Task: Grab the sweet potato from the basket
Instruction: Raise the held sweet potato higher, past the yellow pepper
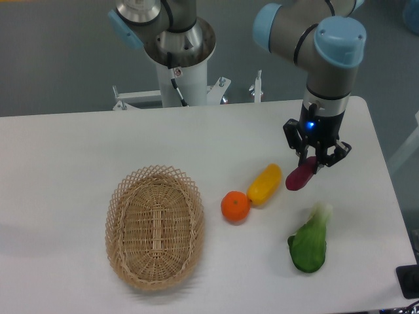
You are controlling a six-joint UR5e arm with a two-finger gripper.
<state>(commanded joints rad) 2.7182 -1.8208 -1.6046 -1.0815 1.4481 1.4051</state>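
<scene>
On the right of the white tabletop [59,150], the black gripper [313,163] is clamped on the small purple sweet potato [301,176], well away from the empty woven wicker basket [154,226]. Best hold it tight and lift slowly.

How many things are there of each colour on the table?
Purple: 1, the sweet potato in the gripper
Yellow: 1, the long fruit
Orange: 1, the orange
Green: 1, the leafy vegetable
Tan: 1, the basket, nothing in it
Total: 5
</scene>
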